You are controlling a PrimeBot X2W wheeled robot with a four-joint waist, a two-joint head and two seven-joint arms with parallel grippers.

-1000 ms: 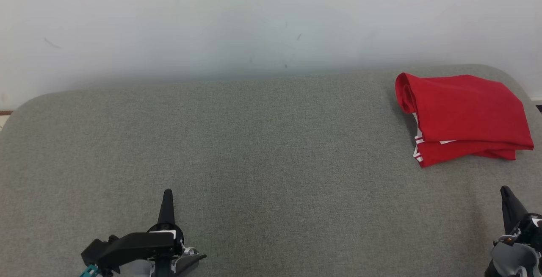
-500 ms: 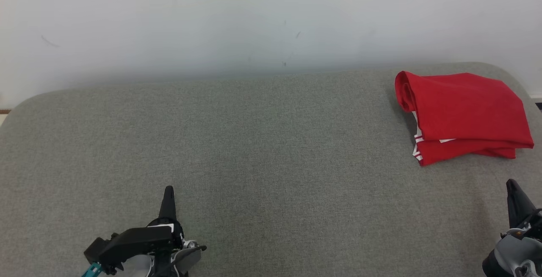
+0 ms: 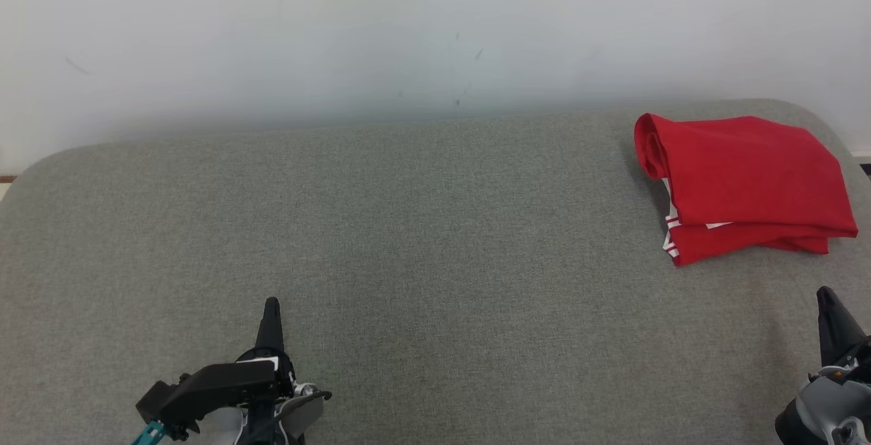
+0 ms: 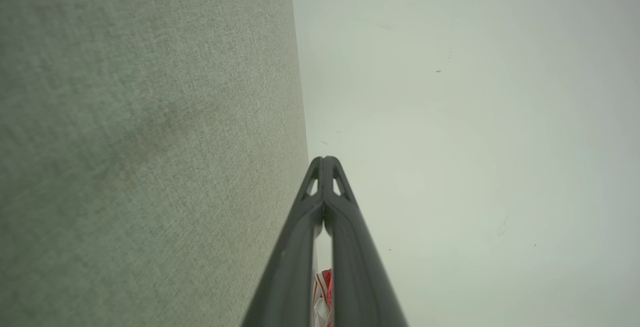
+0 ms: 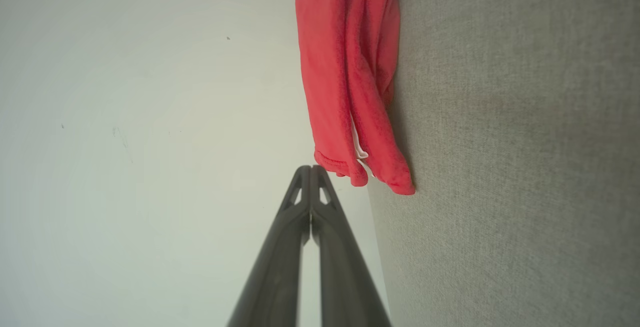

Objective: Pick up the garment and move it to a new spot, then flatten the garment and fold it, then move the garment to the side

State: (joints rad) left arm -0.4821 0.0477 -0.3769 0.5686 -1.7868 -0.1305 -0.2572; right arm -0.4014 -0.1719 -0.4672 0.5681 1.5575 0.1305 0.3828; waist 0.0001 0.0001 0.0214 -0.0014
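The garment [image 3: 745, 183] is red with white stripes at its edge and lies folded at the far right of the grey surface [image 3: 422, 227]. The right wrist view shows it from the side, a red garment [image 5: 350, 77] lying beyond my fingertips. A sliver of the garment [image 4: 325, 292] shows between the fingers in the left wrist view. My left gripper [image 3: 271, 305] is shut and empty at the lower left. Shut and empty too, my right gripper [image 3: 825, 293] sits at the lower right, a little short of the garment. Both pairs of tips, left gripper [image 4: 325, 159] and right gripper [image 5: 310, 168], meet.
A pale wall [image 3: 408, 37] rises right behind the grey fabric surface. The surface has rounded corners at the far left [image 3: 41, 162] and far right [image 3: 810, 108]. Open grey fabric stretches between the two grippers and out to the left.
The view shifted slightly, so the camera has moved a little. Both grippers sit slightly farther up the surface than a second ago. The garment has not moved.
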